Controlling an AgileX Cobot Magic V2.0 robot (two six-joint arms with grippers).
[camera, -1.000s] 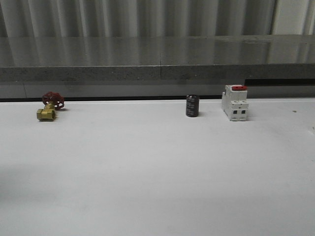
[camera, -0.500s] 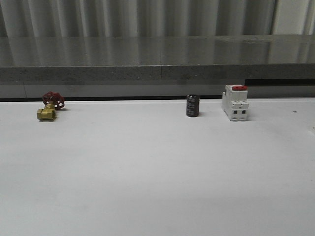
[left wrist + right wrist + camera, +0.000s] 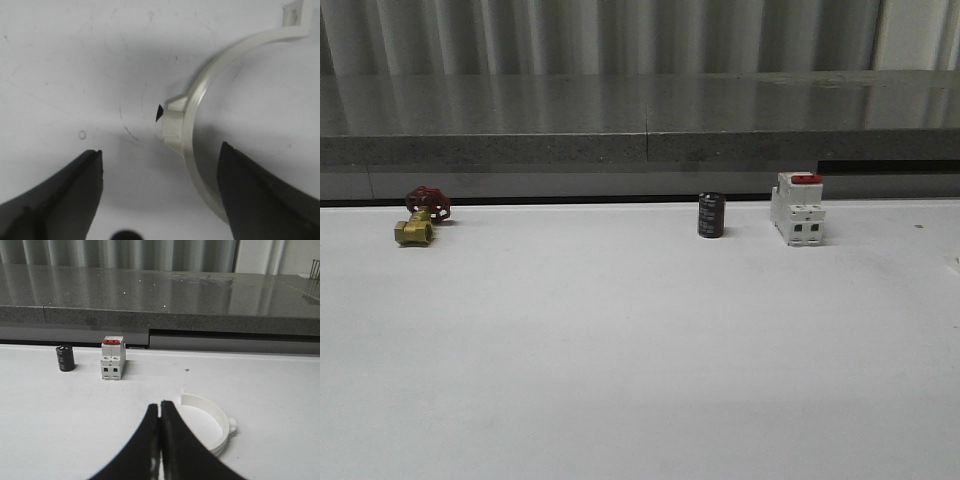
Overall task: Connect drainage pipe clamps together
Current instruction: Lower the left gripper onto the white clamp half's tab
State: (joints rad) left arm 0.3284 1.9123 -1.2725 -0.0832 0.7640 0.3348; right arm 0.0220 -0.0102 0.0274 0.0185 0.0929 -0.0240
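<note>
Out on the white table I've got nothing joined yet, far as I can tell. One clamp half lies flat between my left gripper jaws, spread wide. Other clamp half sits just past my right gripper, jaws pinched shut on nothing. Switch, capacitor and brass valve line the far edge, well clear.
</note>
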